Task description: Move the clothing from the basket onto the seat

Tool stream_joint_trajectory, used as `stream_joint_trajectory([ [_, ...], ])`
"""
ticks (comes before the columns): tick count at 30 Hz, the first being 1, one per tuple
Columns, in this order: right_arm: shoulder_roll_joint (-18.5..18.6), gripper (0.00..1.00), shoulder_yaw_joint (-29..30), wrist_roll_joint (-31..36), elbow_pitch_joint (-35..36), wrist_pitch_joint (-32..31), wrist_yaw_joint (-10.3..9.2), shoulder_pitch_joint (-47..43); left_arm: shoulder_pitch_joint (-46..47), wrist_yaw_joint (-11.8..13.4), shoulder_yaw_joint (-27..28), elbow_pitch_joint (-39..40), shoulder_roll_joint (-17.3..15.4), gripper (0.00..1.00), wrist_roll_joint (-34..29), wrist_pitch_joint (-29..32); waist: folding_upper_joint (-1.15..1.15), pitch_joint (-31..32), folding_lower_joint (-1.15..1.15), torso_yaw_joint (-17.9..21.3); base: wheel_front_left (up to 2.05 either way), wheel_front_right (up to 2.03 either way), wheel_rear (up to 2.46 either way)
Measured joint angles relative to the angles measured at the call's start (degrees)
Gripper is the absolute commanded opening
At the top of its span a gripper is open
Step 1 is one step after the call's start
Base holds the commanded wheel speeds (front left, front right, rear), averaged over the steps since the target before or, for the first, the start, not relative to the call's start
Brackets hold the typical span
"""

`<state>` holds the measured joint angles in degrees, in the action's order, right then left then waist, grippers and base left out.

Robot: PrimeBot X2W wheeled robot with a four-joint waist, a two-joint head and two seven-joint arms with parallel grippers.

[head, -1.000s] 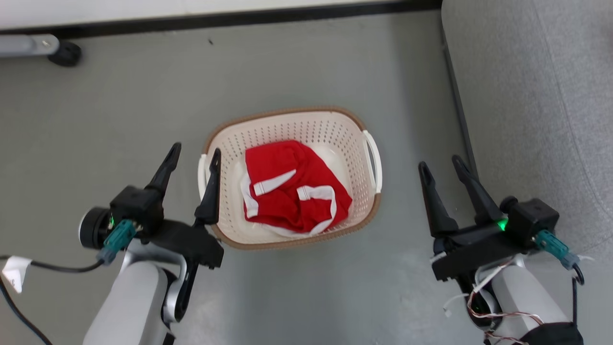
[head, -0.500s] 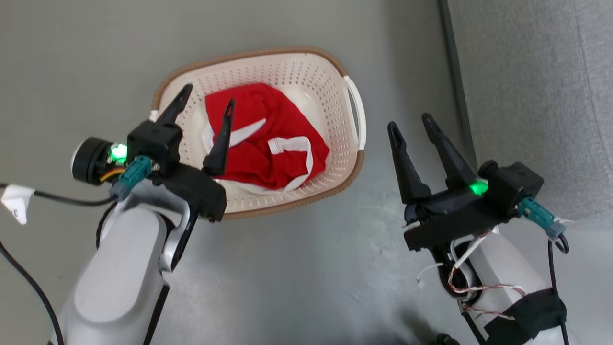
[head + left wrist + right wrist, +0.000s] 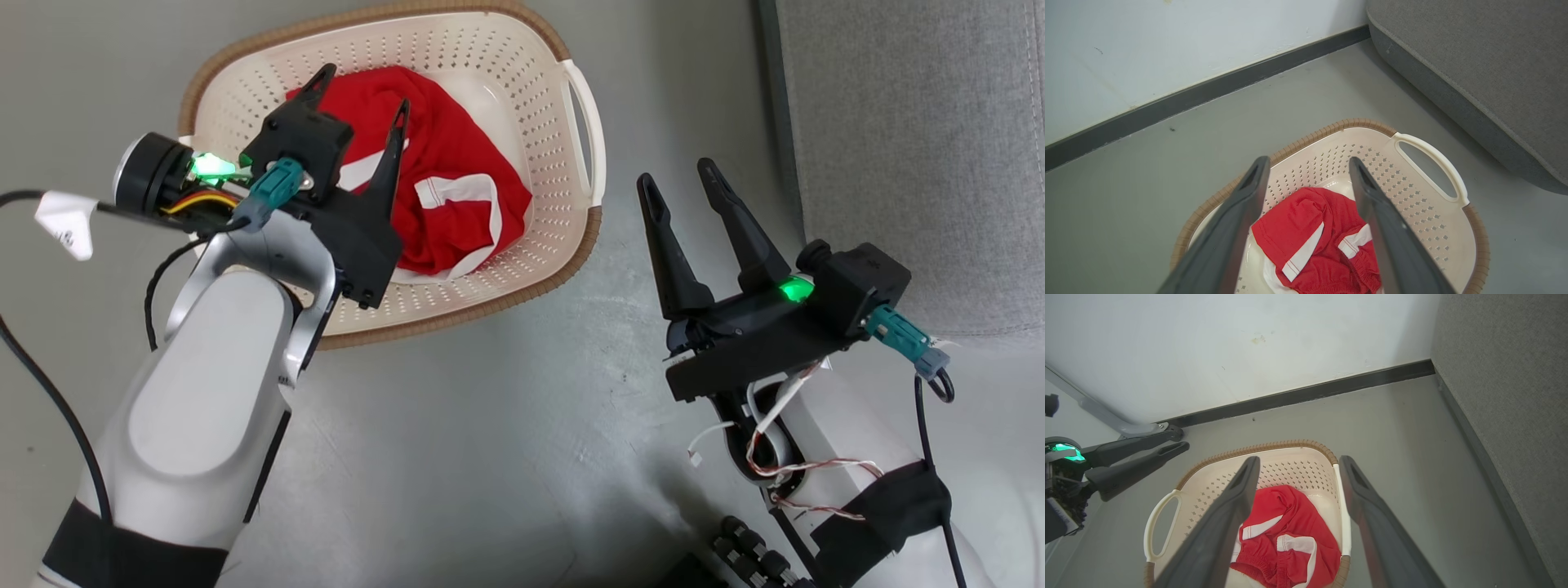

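Clothing [image 3: 457, 139] lies bunched in the basket [image 3: 522, 73] at the upper left of the head view, on the floor [image 3: 490, 425]. Left gripper [image 3: 365, 87] hangs over it, jaws spread wide, holding nothing. Right gripper [image 3: 676, 171], mid-right, jaws equally wide and empty, sits between basket and seat [image 3: 914, 122].

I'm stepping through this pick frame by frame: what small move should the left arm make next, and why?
Probably lower the left gripper onto the clothing: its jaws stand open above the red heap, which lies ungripped in the basket. The right gripper, also open, is off to the basket's side, nearer the seat.
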<state>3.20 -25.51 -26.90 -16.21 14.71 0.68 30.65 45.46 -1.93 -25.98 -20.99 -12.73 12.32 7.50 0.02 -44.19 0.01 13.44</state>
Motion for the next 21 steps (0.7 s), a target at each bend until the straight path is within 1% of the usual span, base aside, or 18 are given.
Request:
stream_joint_trajectory([
  [9,0.0,1.0,-2.9,-2.6,0.2,0.0,-1.4,1.9,5.3,-0.2,-3.1,-3.6,-1.4,1.0,-3.9,6.9,-0.01,-2.9,0.0,1.5,0.0,0.0,0.0],
  [12,0.0,1.0,-4.2,-3.5,0.5,0.0,-2.08,2.5,7.3,-0.7,-4.2,-4.6,-1.7,1.0,-5.6,8.9,-0.01,-3.8,0.0,2.0,0.0,0.0,0.0],
  [16,0.0,1.0,-5.1,-4.4,0.8,0.0,-2.29,2.9,9.0,-1.2,-5.1,-5.7,-1.7,1.0,-6.4,10.7,-0.01,-4.7,-0.01,2.6,0.0,0.0,0.0],
  [21,0.0,1.0,-6.1,-5.4,1.5,0.0,-3.14,3.0,10.7,-1.7,-5.7,-6.9,-1.7,1.0,-7.0,13.0,-0.01,-6.5,-0.01,3.4,0.0,0.0,0.0],
])
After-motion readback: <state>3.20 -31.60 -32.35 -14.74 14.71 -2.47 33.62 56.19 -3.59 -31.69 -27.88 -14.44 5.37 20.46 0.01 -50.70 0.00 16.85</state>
